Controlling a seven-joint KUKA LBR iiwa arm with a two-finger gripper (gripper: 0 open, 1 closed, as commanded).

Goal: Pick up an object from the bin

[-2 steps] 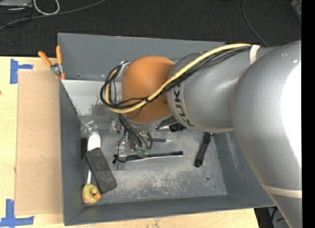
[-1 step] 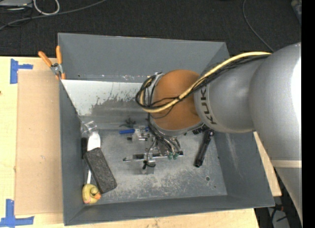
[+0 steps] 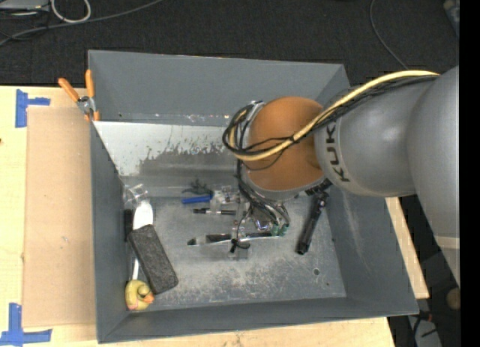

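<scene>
Over the bin (image 3: 225, 312) floor, the end effector (image 3: 244, 237) hangs above a thin dark stick (image 3: 206, 241), its opening impossible to tell.

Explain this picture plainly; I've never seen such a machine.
One camera looks down, slightly from the side, on a grey metal bin. The grey shape at the right is a robot arm; its orange-covered wrist carries a pincer, low over the bin's middle. Close to it lie a thin dark tool, a black pen-like stick and a blue item. At the left lie a dark grey block and a small yellow toy. Whether it holds anything cannot be seen.
</scene>
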